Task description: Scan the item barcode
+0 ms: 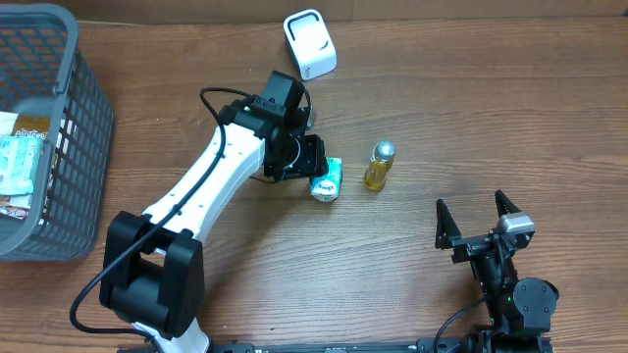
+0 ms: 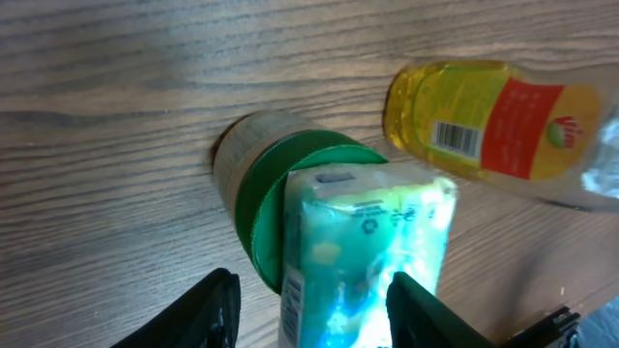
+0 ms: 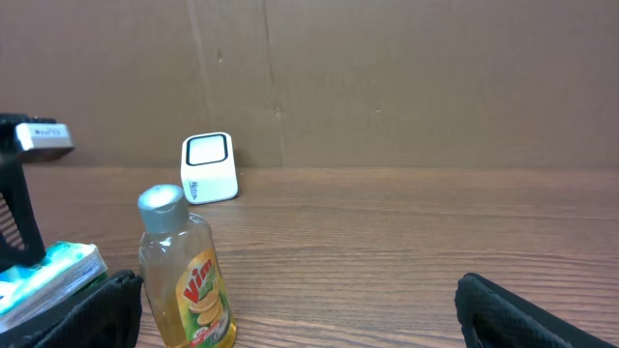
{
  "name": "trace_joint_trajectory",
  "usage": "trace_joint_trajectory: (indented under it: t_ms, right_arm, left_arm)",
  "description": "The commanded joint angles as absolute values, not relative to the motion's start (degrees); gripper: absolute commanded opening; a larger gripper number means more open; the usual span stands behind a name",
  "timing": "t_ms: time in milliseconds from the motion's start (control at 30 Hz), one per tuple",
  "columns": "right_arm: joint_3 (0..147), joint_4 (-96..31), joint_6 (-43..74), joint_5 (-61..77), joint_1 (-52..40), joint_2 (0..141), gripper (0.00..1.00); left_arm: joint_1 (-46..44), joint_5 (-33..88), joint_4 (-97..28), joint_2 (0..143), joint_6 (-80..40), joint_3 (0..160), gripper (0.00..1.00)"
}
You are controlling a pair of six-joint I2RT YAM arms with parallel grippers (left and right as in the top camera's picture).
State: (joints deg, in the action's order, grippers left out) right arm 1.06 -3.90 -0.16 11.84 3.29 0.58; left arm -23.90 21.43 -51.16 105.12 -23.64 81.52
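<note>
Two arms: both over the brown wooden table.
Left gripper: fingers half-spread, straddling the teal-and-white plastic packet; a gap shows on one side.
Right gripper: fingers spread wide, holding nothing.
Packet: mid-table, just beside the yellow dish-soap bottle.

In the left wrist view, a blurred tissue packet runs off the bottom edge. Its print is unreadable, and it hides part of a green-banded cylinder. The yellow Vim bottle is cut off by the right edge. Overhead, the grey basket runs off the left edge, and the packets inside carry labels too small to read.
</note>
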Motion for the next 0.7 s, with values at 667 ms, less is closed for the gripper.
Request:
trace_joint_trajectory:
  t_ms: [667]
  right_arm:
    - [0.45,-3.57,0.03,12.10,3.46,0.16,1.00]
  left_arm:
    - [-24.12,22.57,-48.95,105.73,-23.81,78.52,0.19]
